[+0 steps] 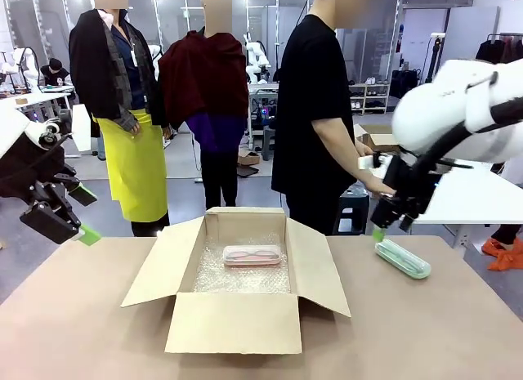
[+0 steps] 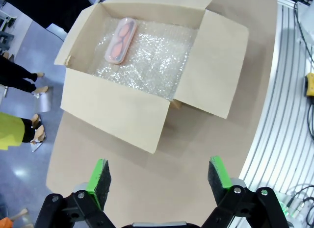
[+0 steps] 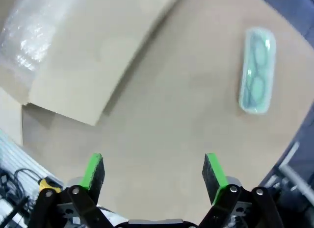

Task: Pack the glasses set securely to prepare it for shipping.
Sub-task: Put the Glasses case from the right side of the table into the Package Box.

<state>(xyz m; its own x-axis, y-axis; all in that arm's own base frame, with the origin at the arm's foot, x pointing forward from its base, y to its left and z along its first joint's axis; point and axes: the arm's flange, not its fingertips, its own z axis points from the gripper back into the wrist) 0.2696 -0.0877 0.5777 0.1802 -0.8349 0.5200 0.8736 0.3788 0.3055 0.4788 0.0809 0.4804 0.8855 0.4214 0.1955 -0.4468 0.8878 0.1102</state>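
Pink case (image 1: 252, 255): flat in box (image 1: 233, 324) on bubble wrap (image 1: 219, 279), long axis left to right.
Green case (image 1: 402, 258): on table (image 1: 73, 315) right of box, lying diagonally, far end nearer the box.
Left gripper (image 2: 159, 173), right gripper (image 3: 154, 171): both released, empty.

White arms (image 1: 458, 102), black grippers (image 2: 158, 165) (green pads (image 2: 100, 179))

Open cardboard box (image 1: 233, 323), lined with bubble wrap (image 1: 245, 280), on table (image 1: 73, 331).
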